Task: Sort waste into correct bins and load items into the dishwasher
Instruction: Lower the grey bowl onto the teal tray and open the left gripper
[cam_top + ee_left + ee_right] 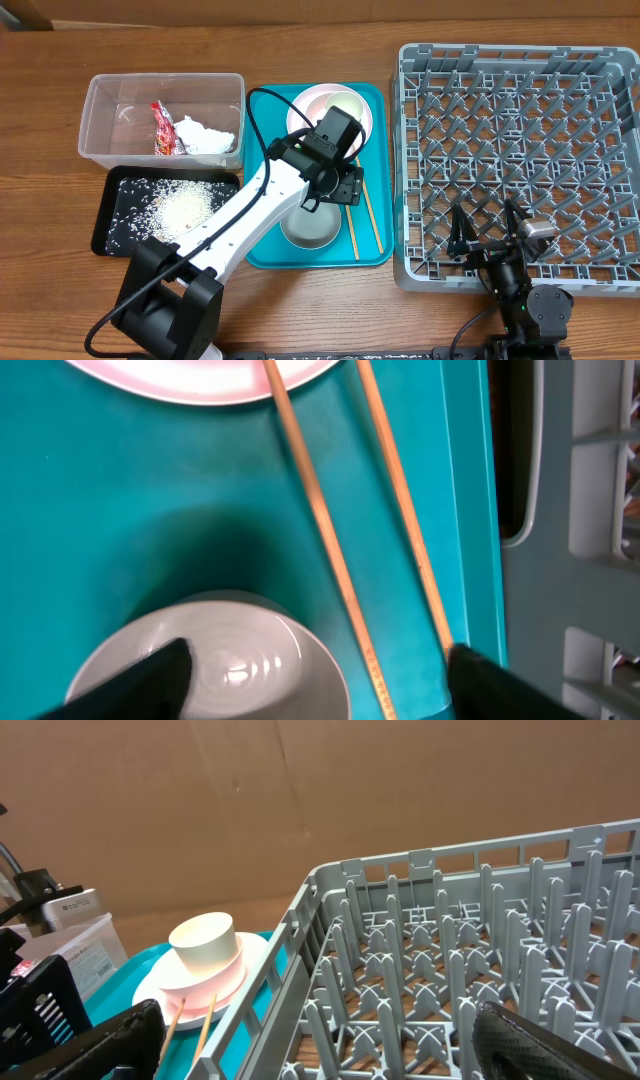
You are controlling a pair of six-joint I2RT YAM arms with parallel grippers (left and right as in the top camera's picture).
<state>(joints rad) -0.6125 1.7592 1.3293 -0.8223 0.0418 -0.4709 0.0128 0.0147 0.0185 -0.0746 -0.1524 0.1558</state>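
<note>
Well off to the far side of the left gripper (335,185), the clear plastic rectangular tub (163,77) held the small red printed snack wrapper (161,130) and the crumpled white tissue (205,137). Beside it, the shallow black rectangular tray (100,215) carried the loose white rice grains (185,208). So the waste looked sorted!

Over the flat teal serving tray (378,215), the left jaws stood spread wide and gripped nothing. Between and below them lay the round metal bowl (240,660) and the two thin wooden chopsticks (320,530), which ran on ahead of the jaws to the pale pink-white round plate (200,380). My guess was that the wide spread was meant to take one of these next. A small white cup (203,942) sat on that plate.

On to the large square grey plastic dish rack (520,60): nothing showed among its pegs. The right gripper (487,232) sat at its near rim, jaws fully parted and empty, the pegs just ahead of them, probably parked to leave room for loading.
</note>
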